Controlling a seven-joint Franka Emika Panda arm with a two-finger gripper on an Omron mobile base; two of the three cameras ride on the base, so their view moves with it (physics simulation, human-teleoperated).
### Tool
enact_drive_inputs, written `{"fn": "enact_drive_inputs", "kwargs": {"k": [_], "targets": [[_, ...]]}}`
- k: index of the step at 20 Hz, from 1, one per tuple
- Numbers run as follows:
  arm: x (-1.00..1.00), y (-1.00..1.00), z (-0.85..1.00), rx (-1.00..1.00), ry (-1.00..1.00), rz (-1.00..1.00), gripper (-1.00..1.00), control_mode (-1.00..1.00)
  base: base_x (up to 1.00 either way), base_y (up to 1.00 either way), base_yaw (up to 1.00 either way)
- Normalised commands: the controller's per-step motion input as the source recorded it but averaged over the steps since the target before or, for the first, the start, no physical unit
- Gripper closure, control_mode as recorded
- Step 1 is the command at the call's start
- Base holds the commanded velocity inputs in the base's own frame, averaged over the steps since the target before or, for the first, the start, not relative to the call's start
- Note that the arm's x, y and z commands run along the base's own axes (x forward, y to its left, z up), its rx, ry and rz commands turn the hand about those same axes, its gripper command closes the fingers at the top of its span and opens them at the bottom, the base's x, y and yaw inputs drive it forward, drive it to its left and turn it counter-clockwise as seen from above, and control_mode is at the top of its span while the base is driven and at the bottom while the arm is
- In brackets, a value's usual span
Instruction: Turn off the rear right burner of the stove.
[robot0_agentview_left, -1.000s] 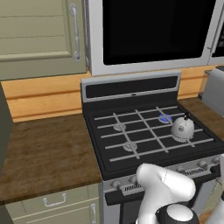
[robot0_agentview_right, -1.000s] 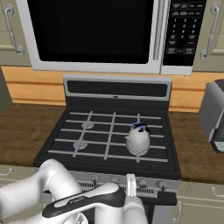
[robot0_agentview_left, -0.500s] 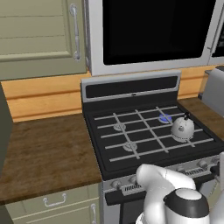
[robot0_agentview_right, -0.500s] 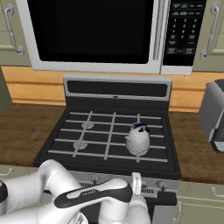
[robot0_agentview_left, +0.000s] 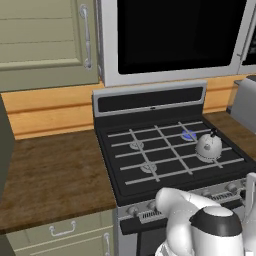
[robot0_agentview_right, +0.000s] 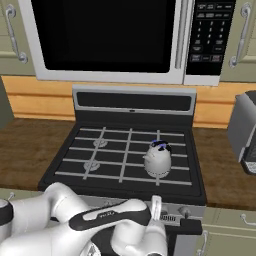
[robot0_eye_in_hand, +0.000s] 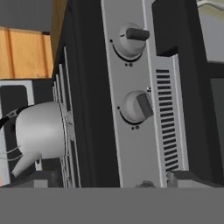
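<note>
The arm has swung further right and higher over the past second, bringing the hand up close to the stove (robot0_agentview_left: 165, 150) front at the bottom of both base views. In the hand view, rolled sideways, two knobs (robot0_eye_in_hand: 136, 106) on the silver front strip (robot0_eye_in_hand: 131, 131) sit centre and upper centre, the kettle (robot0_eye_in_hand: 41, 130) at left. The rear right burner (robot0_agentview_left: 189, 134) glows blue right of centre in the left base view, so it is not off yet. Whether the gripper (robot0_agentview_right: 156, 209) is parted or closed, I cannot tell; nothing looks gripped.
</note>
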Motion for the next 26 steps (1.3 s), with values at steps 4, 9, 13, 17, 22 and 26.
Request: {"fn": "enact_drive_inputs", "kwargs": {"k": [4, 9, 13, 17, 22, 26], "targets": [[0.29, -0.01, -0.18, 0.01, -0.04, -0.03, -1.0, -1.0, 0.0, 0.0, 0.0], [0.26, -0.05, -0.4, 0.0, -0.1, 0.0, -1.0, -1.0, 0.0, 0.0, 0.0], [0.08, -0.38, -0.23, 0.0, -0.04, 0.0, -1.0, -1.0, 0.0, 0.0, 0.0], [0.04, -0.48, -0.13, 0.03, -0.03, 0.0, -1.0, -1.0, 0.0, 0.0, 0.0], [0.0, -0.4, -0.15, 0.08, -0.07, 0.0, -1.0, -1.0, 0.0, 0.0, 0.0], [0.12, 0.1, -0.19, 0.07, -0.02, 0.0, -1.0, -1.0, 0.0, 0.0, 0.0]]}}
